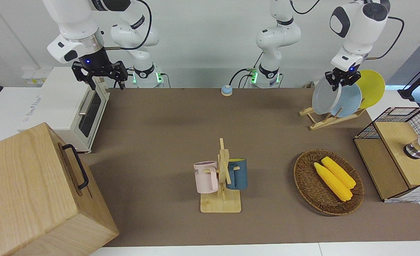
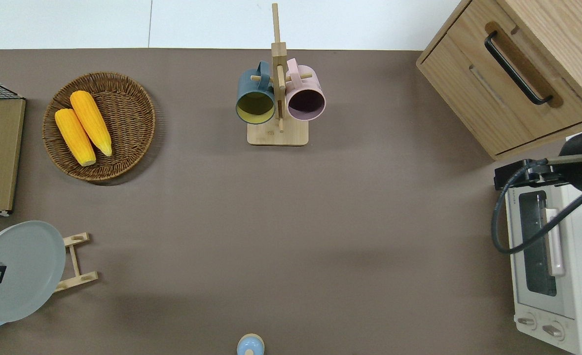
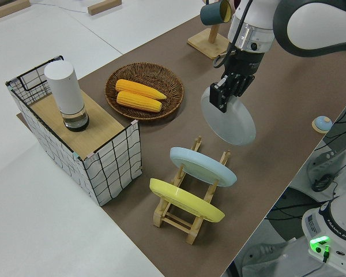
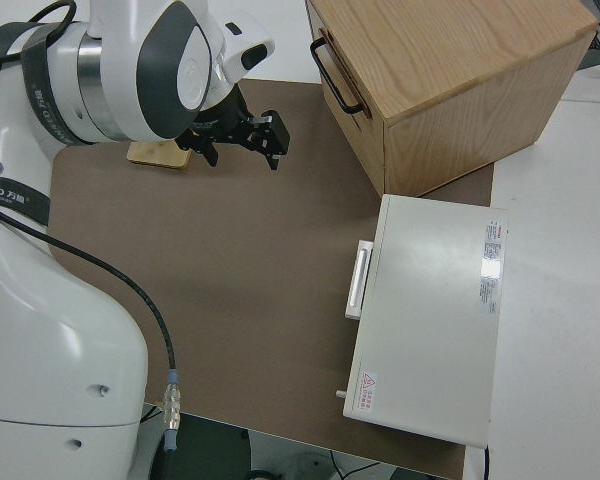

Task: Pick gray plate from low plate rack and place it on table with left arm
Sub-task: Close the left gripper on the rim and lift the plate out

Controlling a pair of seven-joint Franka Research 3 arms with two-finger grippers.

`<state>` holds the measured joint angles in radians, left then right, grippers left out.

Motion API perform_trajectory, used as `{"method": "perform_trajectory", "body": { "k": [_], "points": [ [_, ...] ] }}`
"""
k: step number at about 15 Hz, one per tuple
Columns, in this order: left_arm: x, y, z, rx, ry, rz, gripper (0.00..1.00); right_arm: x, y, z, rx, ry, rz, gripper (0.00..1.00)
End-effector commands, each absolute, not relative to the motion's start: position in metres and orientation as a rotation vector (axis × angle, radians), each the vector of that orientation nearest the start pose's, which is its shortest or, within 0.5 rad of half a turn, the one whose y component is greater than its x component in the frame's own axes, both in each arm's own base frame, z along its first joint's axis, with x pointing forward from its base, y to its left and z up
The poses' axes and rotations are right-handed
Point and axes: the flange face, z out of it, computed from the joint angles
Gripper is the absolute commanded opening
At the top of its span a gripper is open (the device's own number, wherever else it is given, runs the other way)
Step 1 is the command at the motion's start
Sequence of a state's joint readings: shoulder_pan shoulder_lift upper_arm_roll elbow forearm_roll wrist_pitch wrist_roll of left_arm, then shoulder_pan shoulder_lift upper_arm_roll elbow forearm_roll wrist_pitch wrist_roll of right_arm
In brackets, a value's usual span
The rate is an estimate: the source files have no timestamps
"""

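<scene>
My left gripper is shut on the upper rim of the gray plate, which hangs tilted in the air, lifted off the pegs. In the overhead view the gray plate is over the low plate rack, whose empty end shows beside it. In the left side view the gray plate hangs from the left gripper, above the low plate rack. The table is a brown mat. The right gripper is parked, open and empty.
A light blue plate and a yellow plate stand in the rack. A wicker basket with two corn cobs, a mug stand, a wire-sided box, a toaster oven and a wooden cabinet also stand around the table.
</scene>
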<state>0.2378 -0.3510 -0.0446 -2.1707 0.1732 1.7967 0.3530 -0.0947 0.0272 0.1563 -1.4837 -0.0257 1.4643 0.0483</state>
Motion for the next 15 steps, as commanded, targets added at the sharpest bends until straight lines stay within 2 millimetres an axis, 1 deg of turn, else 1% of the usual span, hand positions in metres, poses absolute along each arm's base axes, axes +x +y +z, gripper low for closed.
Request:
{"method": "perform_trajectory", "body": {
  "k": [1,3,6,9,11,13,15],
  "points": [
    [0.437,0.072,0.582,-2.923,0.267,0.141,0.0,0.551,0.031,0.644,-3.162,-0.014,0.063,0.983],
    [0.437,0.056,0.597,-2.92,0.241,0.146,0.0,0.551,0.031,0.644,-3.162,-0.014,0.063,0.983],
    [0.436,0.027,0.609,-2.908,0.213,0.168,0.0,0.551,0.031,0.644,-3.162,-0.014,0.063,0.983],
    [0.434,-0.003,0.61,-2.935,0.184,0.181,0.0,0.551,0.031,0.644,-3.162,-0.014,0.063,0.983],
    [0.431,-0.024,0.618,-2.967,0.145,0.184,0.0,0.551,0.031,0.644,-3.162,-0.014,0.063,0.983],
    [0.43,-0.035,0.62,-3.034,0.13,0.191,0.0,0.551,0.031,0.644,-3.162,-0.014,0.063,0.983],
    [0.429,-0.035,0.618,-3.122,0.114,0.216,0.0,0.551,0.031,0.644,-3.162,-0.014,0.063,0.983]
  ]
}}
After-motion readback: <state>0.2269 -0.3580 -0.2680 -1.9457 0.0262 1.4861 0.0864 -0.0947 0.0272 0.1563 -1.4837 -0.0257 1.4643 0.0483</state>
